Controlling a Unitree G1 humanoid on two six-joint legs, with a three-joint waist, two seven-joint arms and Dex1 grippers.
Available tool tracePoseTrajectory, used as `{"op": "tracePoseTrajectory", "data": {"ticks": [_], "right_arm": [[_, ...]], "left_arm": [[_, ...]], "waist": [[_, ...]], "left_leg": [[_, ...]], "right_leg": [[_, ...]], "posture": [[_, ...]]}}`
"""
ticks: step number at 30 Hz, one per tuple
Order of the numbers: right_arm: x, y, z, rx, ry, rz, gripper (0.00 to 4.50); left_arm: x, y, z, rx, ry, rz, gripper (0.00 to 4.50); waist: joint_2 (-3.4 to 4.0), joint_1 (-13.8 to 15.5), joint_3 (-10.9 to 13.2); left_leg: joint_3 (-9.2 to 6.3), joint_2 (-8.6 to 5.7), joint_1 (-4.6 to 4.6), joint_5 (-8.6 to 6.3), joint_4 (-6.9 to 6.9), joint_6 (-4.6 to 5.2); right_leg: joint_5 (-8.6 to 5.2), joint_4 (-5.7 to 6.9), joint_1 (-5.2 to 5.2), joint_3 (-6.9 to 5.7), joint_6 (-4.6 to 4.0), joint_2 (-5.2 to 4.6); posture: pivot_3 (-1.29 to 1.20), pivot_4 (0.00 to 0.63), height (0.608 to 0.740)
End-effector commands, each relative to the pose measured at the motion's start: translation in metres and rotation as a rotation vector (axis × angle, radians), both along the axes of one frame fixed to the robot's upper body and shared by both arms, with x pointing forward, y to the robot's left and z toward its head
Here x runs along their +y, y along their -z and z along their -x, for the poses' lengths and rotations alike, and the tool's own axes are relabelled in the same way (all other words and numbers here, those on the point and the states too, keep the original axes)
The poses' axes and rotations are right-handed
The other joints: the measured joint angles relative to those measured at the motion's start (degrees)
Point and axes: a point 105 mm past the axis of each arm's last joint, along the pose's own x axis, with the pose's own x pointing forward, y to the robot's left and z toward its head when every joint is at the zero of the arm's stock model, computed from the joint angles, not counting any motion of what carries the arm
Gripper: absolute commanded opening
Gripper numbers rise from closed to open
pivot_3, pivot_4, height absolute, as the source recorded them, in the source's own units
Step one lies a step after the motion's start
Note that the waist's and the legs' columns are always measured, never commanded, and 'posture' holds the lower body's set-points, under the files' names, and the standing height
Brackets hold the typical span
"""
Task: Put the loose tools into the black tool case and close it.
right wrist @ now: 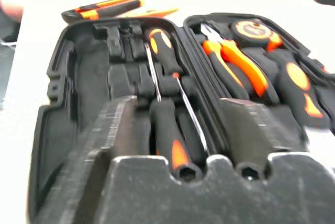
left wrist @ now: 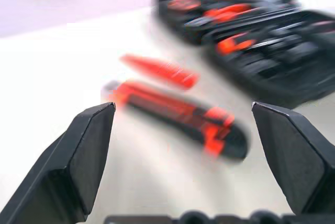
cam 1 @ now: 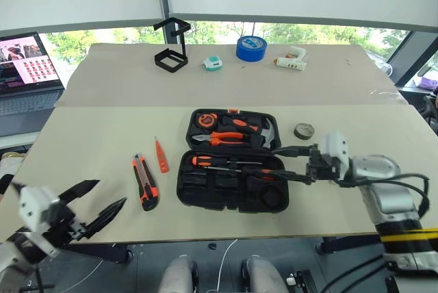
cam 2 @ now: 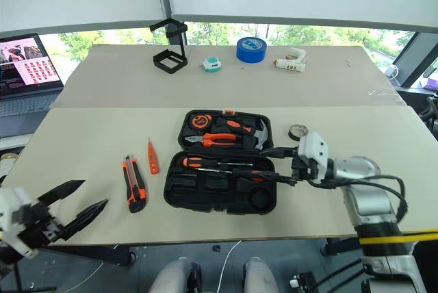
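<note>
The black tool case (cam 1: pixel 233 163) is lying open mid-table. The right gripper (cam 1: pixel 295 163) is hovering spread over its near-right side, seemingly empty; the left gripper (cam 1: pixel 102 204) is gaping wide near the utility knife (cam 1: pixel 145 182).

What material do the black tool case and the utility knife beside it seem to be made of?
Black tool case: probably moulded plastic, matte, judging by its shaped tool slots and dull sheen. Utility knife: likely a plastic body in orange and black, fairly smooth; whether the black parts are rubber cannot be told.
</note>
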Motion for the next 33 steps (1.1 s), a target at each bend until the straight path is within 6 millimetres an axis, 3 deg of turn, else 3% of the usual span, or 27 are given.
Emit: {"op": "tracePoseTrajectory", "data": {"ticks": [1,4,10,11,15,19,26,30,33], "right_arm": [[-0.026,-0.022,0.006,-0.166,0.048,-0.07,4.47],[-0.041,-0.018,0.009,-0.119,0.114,-0.116,4.47],[-0.035,-0.021,0.011,-0.146,0.094,-0.109,4.47],[-0.032,-0.024,0.01,-0.144,0.08,-0.107,4.47],[-0.017,-0.041,0.005,-0.174,0.019,-0.089,4.47],[-0.004,-0.053,0.002,-0.204,-0.029,-0.083,4.47],[0.012,-0.061,0.001,-0.216,-0.082,-0.093,4.47],[0.013,-0.062,0.002,-0.222,-0.075,-0.099,4.47],[0.013,-0.062,0.004,-0.226,-0.066,-0.104,4.47]], "left_arm": [[0.049,0.007,0.024,0.08,-0.272,-0.077,4.5],[0.062,0.014,0.036,0.14,-0.335,-0.064,4.5],[0.052,0.009,0.015,0.243,-0.325,-0.02,4.5],[0.046,0.004,0.003,0.275,-0.331,-0.022,4.5],[-0.017,-0.038,-0.059,0.269,-0.166,0.109,4.5],[-0.052,-0.045,-0.098,0.361,-0.161,0.109,4.5],[-0.101,-0.03,-0.144,0.451,-0.183,0.057,4.5],[-0.111,-0.015,-0.157,0.475,-0.23,-0.003,4.5],[-0.108,-0.007,-0.159,0.49,-0.269,-0.048,4.5]], "waist": [[-0.01,-0.1,0.0],[-0.12,-0.2,0.0],[-0.19,0.5,0.1],[-0.18,0.6,0.1],[-0.14,1.3,0.1],[-0.17,1.0,0.2],[-0.29,0.1,0.3],[-0.3,0.2,0.3],[-0.32,0.4,0.3]], "left_leg": [[0.0,0.01,0.01,0.0,0.0,0.0],[0.0,0.0,0.06,-0.01,0.0,-0.01],[-0.05,0.02,0.07,-0.06,0.08,-0.13],[-0.07,0.03,0.08,-0.05,0.08,-0.13],[-0.16,0.01,0.07,0.03,0.12,-0.13],[-0.24,-0.07,0.09,0.08,0.17,-0.15],[-0.26,-0.18,-0.01,0.02,0.05,-0.34],[-0.26,-0.23,0.02,0.01,0.05,-0.34],[-0.27,-0.22,0.0,0.01,0.05,-0.34]], "right_leg": [[-0.07,0.0,0.0,0.01,-0.1,0.02],[-0.15,0.02,0.04,0.01,-0.08,0.03],[-0.32,0.15,0.02,-0.02,-0.39,-0.03],[-0.31,0.16,0.02,-0.02,-0.39,-0.03],[-0.21,0.26,0.07,-0.02,-0.21,-0.05],[0.16,0.18,0.21,0.04,0.23,0.03],[0.14,0.1,0.11,0.04,0.35,0.18],[0.14,0.07,0.14,0.08,0.34,0.17],[0.13,0.09,0.13,0.06,0.33,0.16]], "posture": [[0.0,0.15,0.74],[0.0,0.15,0.74],[0.0,0.15,0.74],[0.0,0.15,0.74],[0.0,0.15,0.74],[0.0,0.15,0.74],[0.0,0.15,0.74],[0.0,0.15,0.74],[0.0,0.15,0.74]]}}
